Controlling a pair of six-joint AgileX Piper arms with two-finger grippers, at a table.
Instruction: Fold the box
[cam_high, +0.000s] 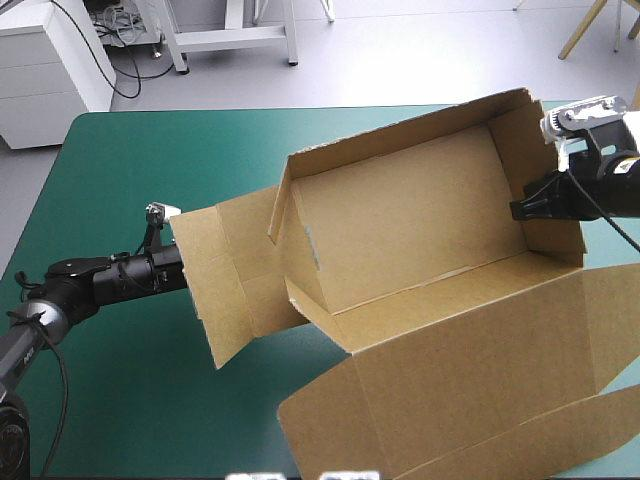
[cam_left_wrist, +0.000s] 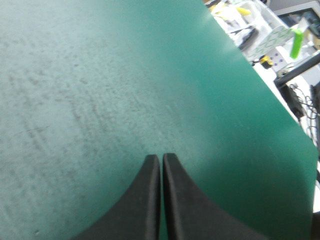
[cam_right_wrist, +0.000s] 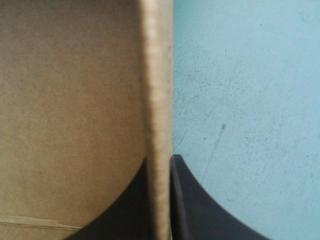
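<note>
**On the teal-green table, a box half raised**

Across the middle and right of the table (cam_high: 130, 160) sits the box (cam_high: 400, 220). Its far wall and right end wall (cam_high: 540, 180) are up, and the lid (cam_high: 470, 380) lies flat toward the near right edge.

The right gripper (cam_right_wrist: 160, 160) pinches the top of that right end wall, with the board's edge clamped between its black fingers. The left gripper (cam_left_wrist: 161, 156) is clenched on nothing, and only bare cover lies ahead of it. From above, its tip is hidden behind the left end flap (cam_high: 215, 280), which slants outward, so I cannot tell whether it touches the board.

To my eye the step in hand is bringing that left end upright. Done well, the right grip acts as a firm anchor so the tray cannot slide. The left gripper should press low on the flap, near its crease, and push inward slowly. That way the board hinges on the score line and does not buckle.
</note>
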